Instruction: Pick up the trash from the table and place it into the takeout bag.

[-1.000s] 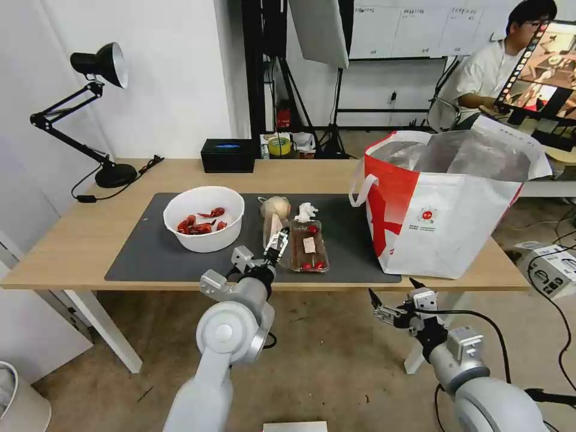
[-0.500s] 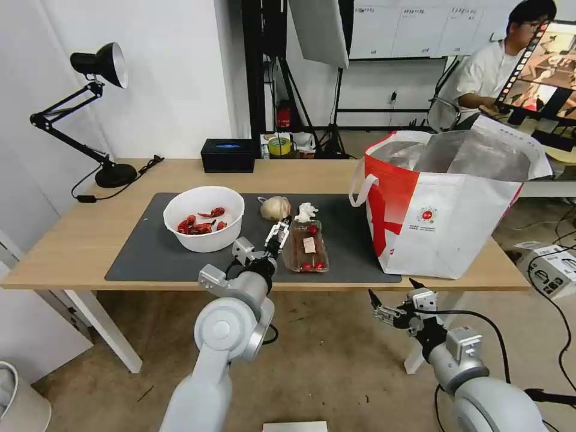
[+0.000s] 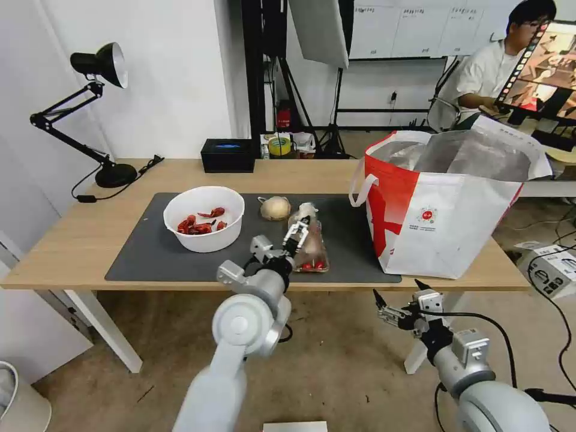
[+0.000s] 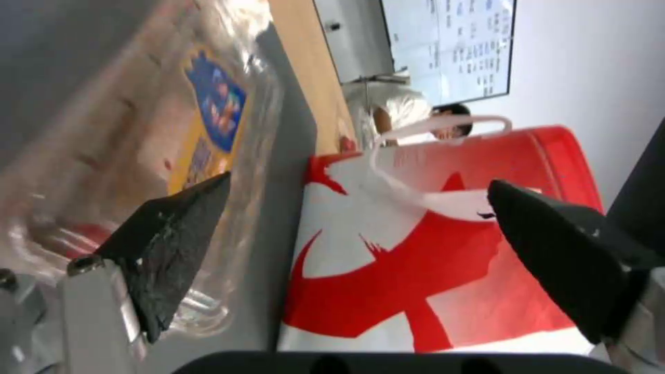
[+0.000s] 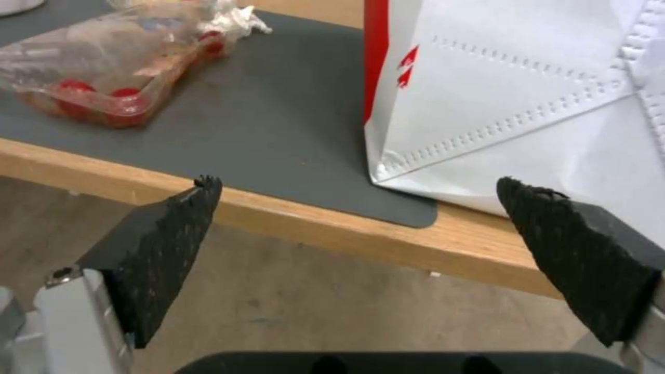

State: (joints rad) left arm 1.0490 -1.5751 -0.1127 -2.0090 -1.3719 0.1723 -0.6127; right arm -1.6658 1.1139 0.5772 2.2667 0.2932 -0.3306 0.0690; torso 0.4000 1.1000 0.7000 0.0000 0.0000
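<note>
On the dark mat [image 3: 150, 252] of the table [image 3: 72, 240] lie the trash items: a white bowl of red shells [image 3: 204, 218], a tan lump [image 3: 275, 207], a crumpled tissue [image 3: 307, 208] and a clear tray with red bits [image 3: 312, 246]. My left gripper [image 3: 298, 231] hovers open over the tray's left part; in the left wrist view one finger [image 4: 173, 244] lies across the tray [image 4: 138, 119], the other stands before the takeout bag [image 4: 443, 249]. The takeout bag [image 3: 444, 204] stands open at the right. My right gripper [image 3: 397, 300] hangs open in front of the table's front edge.
A black desk lamp [image 3: 99, 66] and a black box [image 3: 227, 155] stand at the table's back left. The right wrist view shows the tray [image 5: 90, 78], the tissue [image 5: 232, 21], the bag's corner [image 5: 527, 93] and the wooden table edge [image 5: 311, 228].
My left arm has swung to the right, carrying its open gripper from beside the tray's left edge to over the tray. The right arm has barely shifted.
</note>
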